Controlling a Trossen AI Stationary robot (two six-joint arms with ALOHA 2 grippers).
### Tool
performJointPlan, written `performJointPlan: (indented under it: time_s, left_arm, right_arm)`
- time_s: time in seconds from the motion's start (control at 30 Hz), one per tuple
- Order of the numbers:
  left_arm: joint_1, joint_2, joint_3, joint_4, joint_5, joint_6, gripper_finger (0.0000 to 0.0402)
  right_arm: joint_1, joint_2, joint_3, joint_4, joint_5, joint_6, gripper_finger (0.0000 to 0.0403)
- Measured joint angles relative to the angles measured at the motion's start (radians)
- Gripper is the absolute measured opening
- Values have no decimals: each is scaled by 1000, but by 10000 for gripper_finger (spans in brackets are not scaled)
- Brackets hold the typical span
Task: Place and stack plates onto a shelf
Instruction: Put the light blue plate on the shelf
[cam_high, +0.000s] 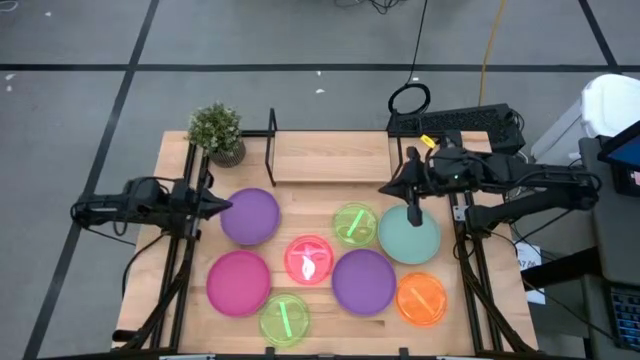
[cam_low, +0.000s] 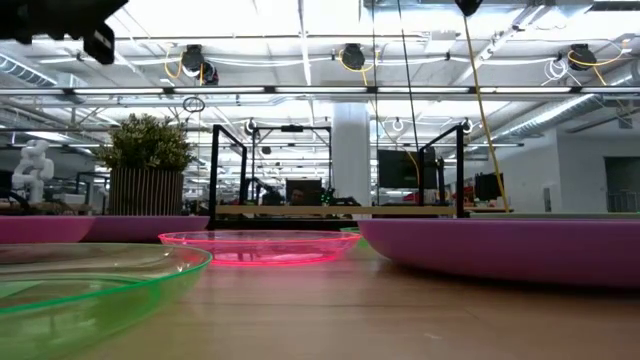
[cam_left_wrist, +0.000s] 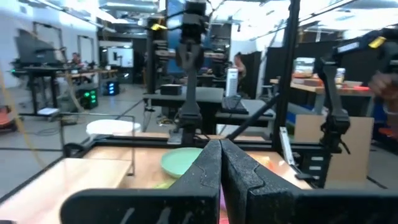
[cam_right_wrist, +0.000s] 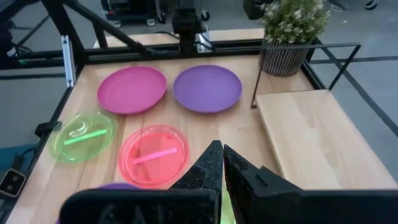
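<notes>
- Left claw (cam_high: 226, 205): fully closed, nothing gripped, at the bench's left edge.
- Right claw (cam_high: 413, 214): fully closed, nothing gripped, above the teal plate (cam_high: 410, 240).
- Shelf (cam_high: 330, 157): at the bench's far edge.

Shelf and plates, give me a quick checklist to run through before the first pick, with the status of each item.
1. Shelf board free to take plates: ok, nothing lies on it.
2. Plates all on the table, none stacked yet: ok; the teal plate sits nearest the right claw.
3. Right claw open for a grasp: not ok, its fingers are shut above the teal plate.
4. Left claw open: not ok, shut, beside the purple plate.
5. Potted plant clear of the shelf: ok, it stands beside the shelf's left end.
6. Plates overlapping: cannot tell for the lime-green plate and the teal one.
</notes>
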Motion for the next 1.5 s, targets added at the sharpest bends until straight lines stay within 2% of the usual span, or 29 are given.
performJointPlan:
  time_s: [0.13,0.3,0.4,0.5,0.67,0.77,0.93,1.23,1.5]
  left_arm:
    - [0,94,117,-76,-39,12,1]
    - [0,247,233,-88,-44,71,1]
    - [0,344,299,-110,-44,70,1]
    - [-1,444,389,-191,-44,57,1]
    - [-5,584,538,-365,-44,-28,1]
    - [-26,653,596,-401,-44,-42,1]
    - [-93,732,625,-391,-46,-42,1]
    - [-230,881,625,-394,-120,-140,1]
    - [-301,1014,625,-373,-166,-154,1]
  right_arm:
    - [23,23,0,-1,2,0,0]
    - [58,64,0,-3,5,51,0]
    - [94,95,0,-22,52,82,0]
    - [129,126,-1,-47,127,109,0]
    - [182,169,-1,-53,161,157,0]
    - [214,197,-2,-53,162,183,0]
    - [263,214,-75,-47,162,270,0]
    - [402,196,-263,-48,183,565,0]
    - [529,196,-349,-45,181,854,0]
